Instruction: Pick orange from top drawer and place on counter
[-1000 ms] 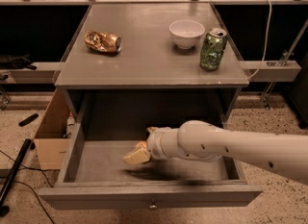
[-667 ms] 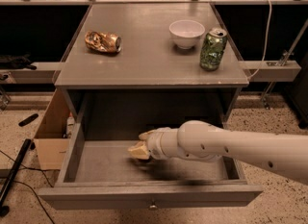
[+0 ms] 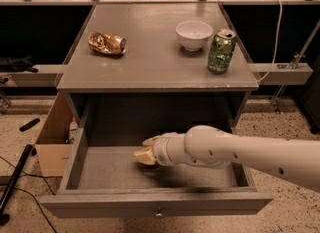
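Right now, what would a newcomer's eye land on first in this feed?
The white arm extends in from the right, its gripper inside the open top drawer, near the floor's middle. Next, the counter above: a crushed gold can at left, a white bowl and green can at right. No orange shows anywhere.

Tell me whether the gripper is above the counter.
No, the gripper is down inside the open top drawer, below the counter.

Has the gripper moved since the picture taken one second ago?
No. The gripper, inside the top drawer, sits in about the same place; only its fingers have closed.
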{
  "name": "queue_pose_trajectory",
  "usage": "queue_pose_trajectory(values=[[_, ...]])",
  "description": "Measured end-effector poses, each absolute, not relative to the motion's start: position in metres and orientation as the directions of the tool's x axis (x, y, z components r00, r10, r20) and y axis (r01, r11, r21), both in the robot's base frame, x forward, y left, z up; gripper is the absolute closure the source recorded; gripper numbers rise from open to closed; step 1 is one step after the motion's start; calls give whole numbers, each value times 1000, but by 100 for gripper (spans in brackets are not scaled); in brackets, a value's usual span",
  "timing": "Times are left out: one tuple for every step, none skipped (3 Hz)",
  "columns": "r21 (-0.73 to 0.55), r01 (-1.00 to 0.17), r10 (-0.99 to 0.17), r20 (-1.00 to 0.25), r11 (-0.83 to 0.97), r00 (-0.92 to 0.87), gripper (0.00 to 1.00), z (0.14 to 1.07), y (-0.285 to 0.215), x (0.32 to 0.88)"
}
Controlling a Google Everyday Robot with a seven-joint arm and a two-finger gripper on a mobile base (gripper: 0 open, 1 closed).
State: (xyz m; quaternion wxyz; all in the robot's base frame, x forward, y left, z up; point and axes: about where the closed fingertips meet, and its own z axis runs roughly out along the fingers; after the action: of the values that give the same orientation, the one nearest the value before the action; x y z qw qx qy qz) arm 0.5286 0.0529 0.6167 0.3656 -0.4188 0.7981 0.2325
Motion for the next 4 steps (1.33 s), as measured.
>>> queue_pose_trajectory(values=[[65,-838,-498,-778,541,-382,100,617,53,529],[65,-838,-498,-778,541,-382,100,617,53,529],[46,-843,-512,-777,535,-367,100,630,52,532],[-30,-853,-530,-794,521,-296,100,688,41,546]])
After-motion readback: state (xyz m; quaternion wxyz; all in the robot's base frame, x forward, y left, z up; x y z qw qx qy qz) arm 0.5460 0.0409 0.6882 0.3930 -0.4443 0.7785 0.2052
